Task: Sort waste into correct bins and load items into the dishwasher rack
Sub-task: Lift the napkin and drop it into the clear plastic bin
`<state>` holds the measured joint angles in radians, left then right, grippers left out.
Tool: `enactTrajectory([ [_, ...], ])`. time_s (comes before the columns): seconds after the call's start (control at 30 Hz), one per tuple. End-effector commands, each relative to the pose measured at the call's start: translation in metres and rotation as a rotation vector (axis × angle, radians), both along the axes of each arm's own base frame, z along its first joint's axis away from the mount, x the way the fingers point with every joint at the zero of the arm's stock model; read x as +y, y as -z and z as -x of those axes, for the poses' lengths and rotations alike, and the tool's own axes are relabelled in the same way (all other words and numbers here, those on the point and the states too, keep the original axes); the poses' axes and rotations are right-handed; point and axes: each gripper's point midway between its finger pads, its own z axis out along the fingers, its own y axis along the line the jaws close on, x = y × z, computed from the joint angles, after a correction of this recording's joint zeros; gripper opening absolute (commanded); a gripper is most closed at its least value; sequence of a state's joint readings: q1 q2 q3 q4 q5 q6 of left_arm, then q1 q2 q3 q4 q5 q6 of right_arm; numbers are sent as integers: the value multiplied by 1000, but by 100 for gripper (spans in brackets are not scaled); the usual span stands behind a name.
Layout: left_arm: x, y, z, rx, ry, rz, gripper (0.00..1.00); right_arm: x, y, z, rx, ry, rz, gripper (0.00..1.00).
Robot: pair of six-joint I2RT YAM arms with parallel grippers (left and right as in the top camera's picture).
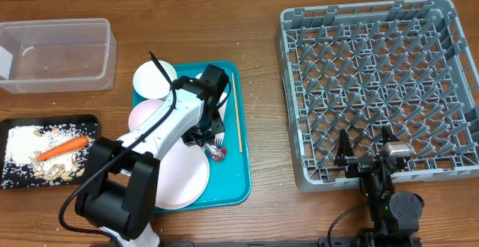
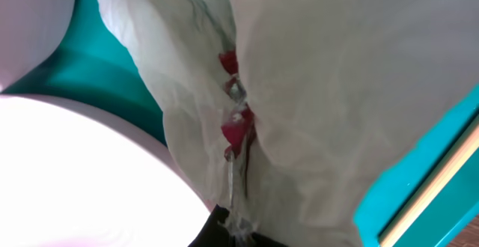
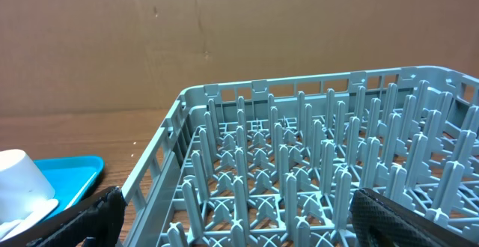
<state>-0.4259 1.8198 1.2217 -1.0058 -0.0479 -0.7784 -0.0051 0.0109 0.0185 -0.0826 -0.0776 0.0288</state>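
A crumpled plastic wrapper (image 2: 337, 90) with red print fills the left wrist view. My left gripper (image 2: 233, 230) is shut on its lower fold, low over the teal serving tray (image 1: 241, 180). From overhead, the wrapper (image 1: 217, 153) shows beside the pink plate (image 1: 183, 180). A white cup (image 1: 155, 78), a pink bowl (image 1: 146, 114) and a thin wooden stick (image 1: 236, 112) also lie on that tray. My right gripper (image 1: 365, 156) stands open at the front edge of the grey dishwasher rack (image 1: 287, 75), holding nothing. The rack's pegs (image 3: 299, 157) fill the right wrist view.
A clear plastic tub (image 1: 56, 78) stands at the back left. In front of it, a black tray (image 1: 45, 121) holds rice (image 1: 30, 138), an orange carrot (image 1: 63, 147) and nut scraps (image 1: 60, 172). Bare wood lies between the teal tray and the rack.
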Motion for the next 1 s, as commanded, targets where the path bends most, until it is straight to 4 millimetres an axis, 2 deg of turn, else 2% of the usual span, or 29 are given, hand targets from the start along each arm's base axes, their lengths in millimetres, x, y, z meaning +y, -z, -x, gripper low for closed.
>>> enactTrajectory([
  [0.0, -4, -2, 7, 23, 29, 15, 4, -1, 2, 0, -1, 6, 3, 100],
  [0.2, -15, -26, 0, -5, 31, 77, 4, -1, 2, 0, -1, 6, 3, 100],
  [0.57, -19, -119, -10, -192, 62, 156, 4, -1, 2, 0, -1, 6, 3, 100],
  [0.7, -16, -141, -13, -238, 74, 168, 4, -1, 2, 0, -1, 6, 3, 100],
  [0.83, 6, -160, -23, -296, 52, 101, 4, -1, 2, 0, -1, 6, 3, 100],
  [0.97, 50, -193, -50, -414, -41, 7, 4, -1, 2, 0, -1, 6, 3, 100],
])
